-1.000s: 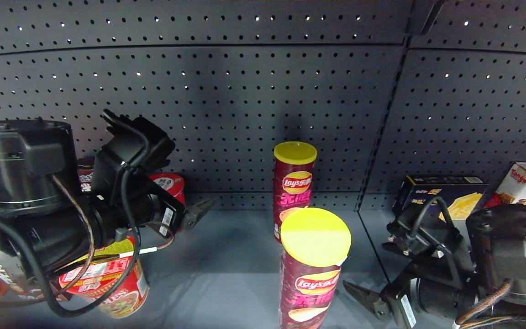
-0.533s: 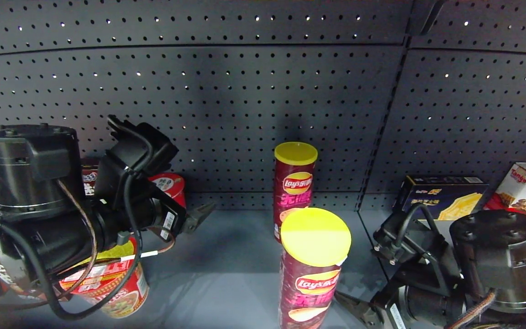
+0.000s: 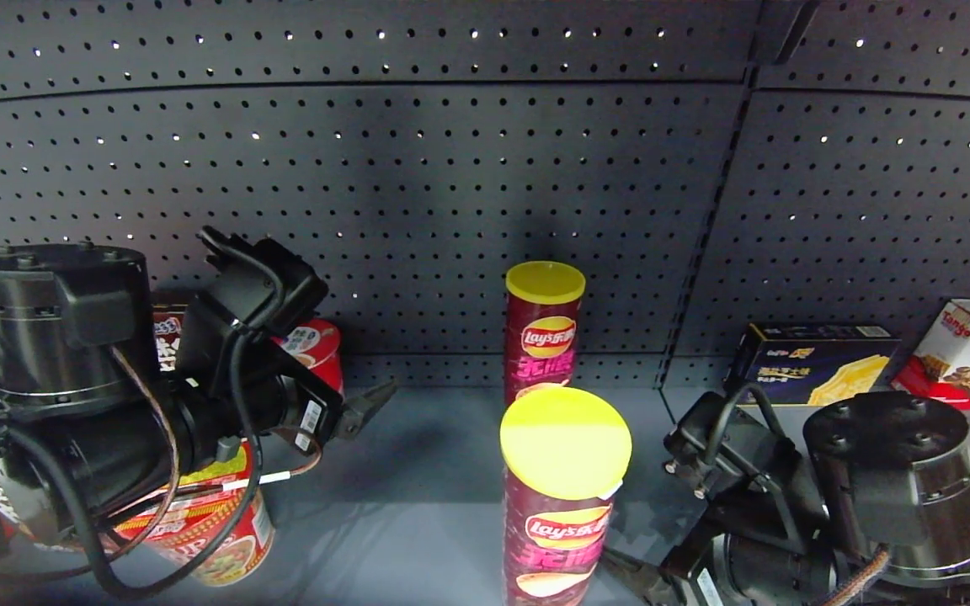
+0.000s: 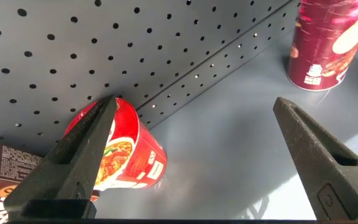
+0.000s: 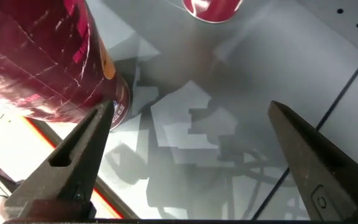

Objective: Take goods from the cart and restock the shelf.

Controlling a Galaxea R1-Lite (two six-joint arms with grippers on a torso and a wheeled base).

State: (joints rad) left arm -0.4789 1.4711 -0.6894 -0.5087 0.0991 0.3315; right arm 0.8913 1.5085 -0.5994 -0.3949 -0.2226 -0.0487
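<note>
We have both hands spread apart and empty: left hand over the shelf's left side, right hand beside the upright chip can at its front edge.

Matte black arms, screw-topped cylindrical joints, black and brown cables, wedge-shaped pincer fingers

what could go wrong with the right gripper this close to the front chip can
The open right gripper has one finger beside the base of the front chip can; a sideways move could tip that tall can. It seems to stand near the front edge of the shelf, so it might fall off, or knock the back can behind it.
</note>
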